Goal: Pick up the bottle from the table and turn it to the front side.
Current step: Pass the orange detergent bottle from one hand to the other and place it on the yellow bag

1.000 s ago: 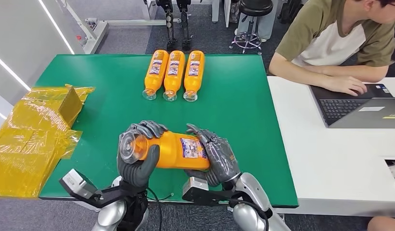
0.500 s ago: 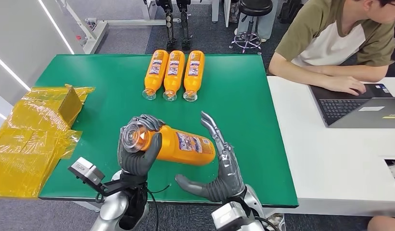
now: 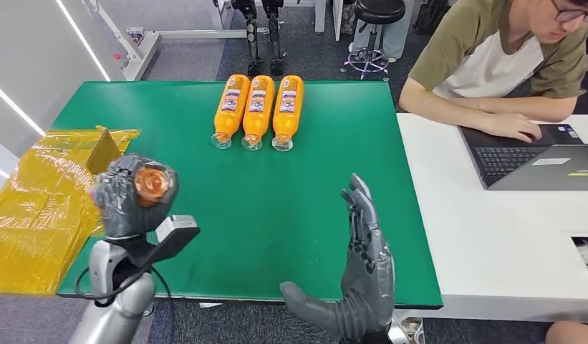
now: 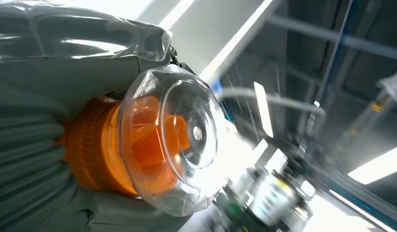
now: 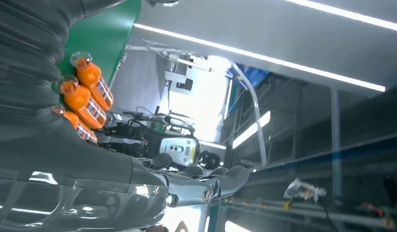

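My left hand (image 3: 126, 197) grips an orange bottle (image 3: 152, 183) with a clear cap, raised above the table's left front corner, its cap end pointing at the head camera. The left wrist view shows the clear cap (image 4: 174, 140) close up, with grey fingers (image 4: 36, 159) wrapped around the neck. The bottle's body is hidden behind the hand. My right hand (image 3: 362, 276) stands open above the front edge of the green table (image 3: 312, 193), palm turned to the left, holding nothing. Three more orange bottles (image 3: 258, 109) lie side by side at the table's far middle, also seen as bottles (image 5: 85, 94) in the right wrist view.
A cardboard box covered in yellow tape lies on the table's left side. A white desk (image 3: 491, 215) adjoins on the right, where a person (image 3: 498, 64) types on a laptop (image 3: 534, 161). A stool (image 3: 377, 32) stands behind the table.
My right hand let go of the bottle and drew back to the front edge, open. The left hand carried the bottle left and down, swinging its cap toward the camera.
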